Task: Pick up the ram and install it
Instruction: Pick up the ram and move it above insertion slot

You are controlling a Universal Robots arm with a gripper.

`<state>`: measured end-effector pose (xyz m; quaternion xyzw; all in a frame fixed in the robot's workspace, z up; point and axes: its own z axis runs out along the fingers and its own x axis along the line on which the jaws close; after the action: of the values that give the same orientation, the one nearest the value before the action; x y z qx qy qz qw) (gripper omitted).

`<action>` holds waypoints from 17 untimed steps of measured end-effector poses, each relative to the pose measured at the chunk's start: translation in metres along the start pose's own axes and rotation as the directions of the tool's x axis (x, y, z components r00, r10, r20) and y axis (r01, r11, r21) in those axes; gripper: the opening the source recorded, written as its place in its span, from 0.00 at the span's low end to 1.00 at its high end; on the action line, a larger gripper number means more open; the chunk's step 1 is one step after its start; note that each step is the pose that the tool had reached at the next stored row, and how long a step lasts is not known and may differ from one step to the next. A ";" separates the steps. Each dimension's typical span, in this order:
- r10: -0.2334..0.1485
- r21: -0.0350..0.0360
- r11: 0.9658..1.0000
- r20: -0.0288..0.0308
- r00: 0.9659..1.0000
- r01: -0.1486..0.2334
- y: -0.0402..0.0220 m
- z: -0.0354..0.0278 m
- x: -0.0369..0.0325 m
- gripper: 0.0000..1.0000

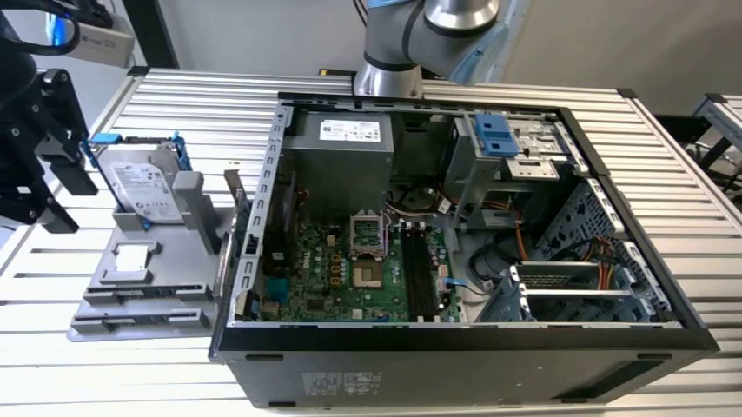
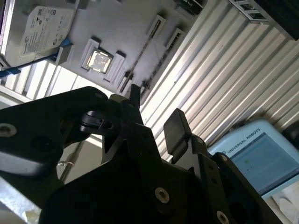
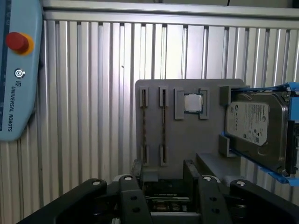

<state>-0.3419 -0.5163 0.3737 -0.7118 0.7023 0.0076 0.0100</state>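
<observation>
Surface: ribbed aluminium desk (image 1: 696,174), pale slats running across it, with a plain grey wall (image 1: 255,35) behind. An open computer case (image 1: 464,369) lies on its side mid-desk with the motherboard (image 1: 336,269) exposed. The arm base (image 1: 388,74) stands at the case's far side. Toward the exterior view's left, beside the case, a grey holder (image 1: 151,304) rests on the slats and carries a hard drive (image 1: 145,182) in a blue bracket.

Ram (image 3: 163,126): a slim dark stick standing on edge in one slot pair of the holder. A second stick (image 3: 143,126) sits parallel just beside it, and a processor chip (image 3: 192,102) lies on the ram's other side.

Gripper (image 3: 164,186) hovers near the holder's edge, apart from the ram. Fingers (image 2: 176,130) are spread, with nothing between them.

Teach pendant (image 3: 18,93) lies on the desk, well apart from the holder.
</observation>
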 end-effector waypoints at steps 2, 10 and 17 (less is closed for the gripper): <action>0.000 -0.001 1.000 0.000 1.000 0.000 0.0002 0.0036 0.0001 1.00; 0.002 -0.004 1.000 0.000 1.000 -0.002 0.0007 0.0161 0.0004 1.00; 0.004 -0.005 1.000 0.000 1.000 -0.004 0.0011 0.0274 0.0007 1.00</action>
<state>-0.3429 -0.5163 0.3463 -0.7103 0.7038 0.0096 0.0080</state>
